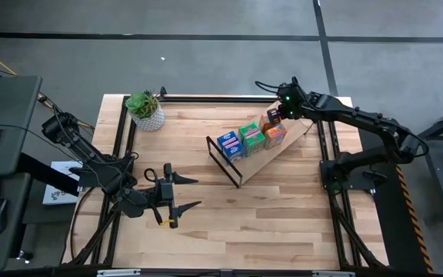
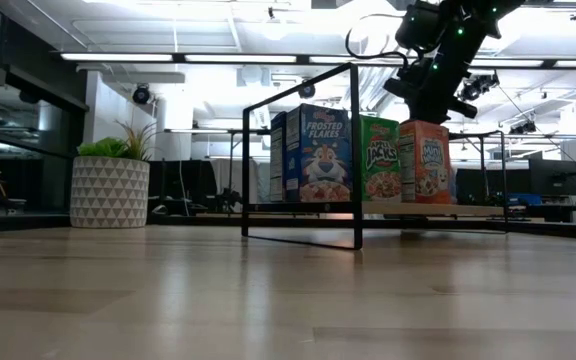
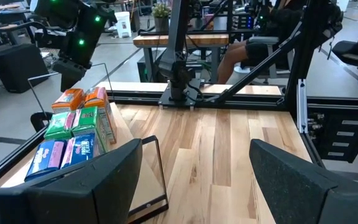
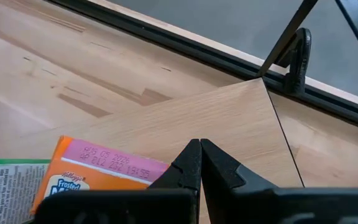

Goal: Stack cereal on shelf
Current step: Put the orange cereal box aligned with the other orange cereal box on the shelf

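Observation:
The shelf, light wood panels in a thin black frame, stands on the table right of centre. Several cereal boxes stand on its panel in a row: blue, green, orange. The low view shows them upright: blue, green, orange. My right gripper is shut and sits just above the far orange box, its tips over the shelf panel. My left gripper is open over the table's left near part. My right gripper points down at the far top edge of the orange box with shut fingers and nothing between them. Whether the fingers touch the box I cannot tell.
A potted green plant stands near the table's far left corner. Bare wooden tabletop lies between my left gripper and the shelf, and along the near edge. Black rails run down the table's left and right sides. A seated person shows beyond the table.

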Tool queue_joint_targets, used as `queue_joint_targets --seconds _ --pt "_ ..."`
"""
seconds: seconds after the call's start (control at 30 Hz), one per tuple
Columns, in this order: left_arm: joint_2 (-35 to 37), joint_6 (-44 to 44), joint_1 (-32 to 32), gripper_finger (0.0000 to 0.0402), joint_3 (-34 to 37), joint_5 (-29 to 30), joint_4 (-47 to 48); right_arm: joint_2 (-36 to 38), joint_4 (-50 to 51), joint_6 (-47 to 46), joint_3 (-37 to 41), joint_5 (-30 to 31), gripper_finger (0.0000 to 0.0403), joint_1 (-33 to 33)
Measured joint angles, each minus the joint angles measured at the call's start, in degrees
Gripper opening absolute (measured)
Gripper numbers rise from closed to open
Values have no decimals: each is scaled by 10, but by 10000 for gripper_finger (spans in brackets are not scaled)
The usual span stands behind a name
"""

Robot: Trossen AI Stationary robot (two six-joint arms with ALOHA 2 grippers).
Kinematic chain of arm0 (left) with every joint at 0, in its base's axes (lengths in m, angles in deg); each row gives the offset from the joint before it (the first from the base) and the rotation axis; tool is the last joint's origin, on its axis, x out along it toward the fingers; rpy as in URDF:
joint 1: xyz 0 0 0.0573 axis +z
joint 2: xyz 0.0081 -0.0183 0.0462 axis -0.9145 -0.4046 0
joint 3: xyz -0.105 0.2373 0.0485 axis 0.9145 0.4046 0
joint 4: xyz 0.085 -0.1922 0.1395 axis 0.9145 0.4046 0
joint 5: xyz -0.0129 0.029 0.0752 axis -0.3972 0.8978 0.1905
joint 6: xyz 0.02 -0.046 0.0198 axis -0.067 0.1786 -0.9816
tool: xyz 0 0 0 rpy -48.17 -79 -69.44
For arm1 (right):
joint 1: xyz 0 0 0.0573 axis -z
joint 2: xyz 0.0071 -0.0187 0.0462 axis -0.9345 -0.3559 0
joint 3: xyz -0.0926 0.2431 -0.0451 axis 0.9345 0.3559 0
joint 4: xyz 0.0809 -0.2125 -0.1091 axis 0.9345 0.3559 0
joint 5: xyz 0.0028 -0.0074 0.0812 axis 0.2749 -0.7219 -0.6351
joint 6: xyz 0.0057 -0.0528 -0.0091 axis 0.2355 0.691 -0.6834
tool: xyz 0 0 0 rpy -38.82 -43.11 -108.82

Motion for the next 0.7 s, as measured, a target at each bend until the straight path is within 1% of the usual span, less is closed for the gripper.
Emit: queue_joint_targets --seconds 0.3,0.5,0.63,0.7 --pt "0 0 0 289 0 0 0 0 -14 -2 0 -4 0 0" --pt "0 0 0 289 0 0 0 0 -44 -2 0 -29 0 -2" --pt "0 0 0 289 0 0 0 0 -61 10 0 -30 0 -4" --pt "0 0 0 289 0 0 0 2 -66 20 0 -20 0 -6"
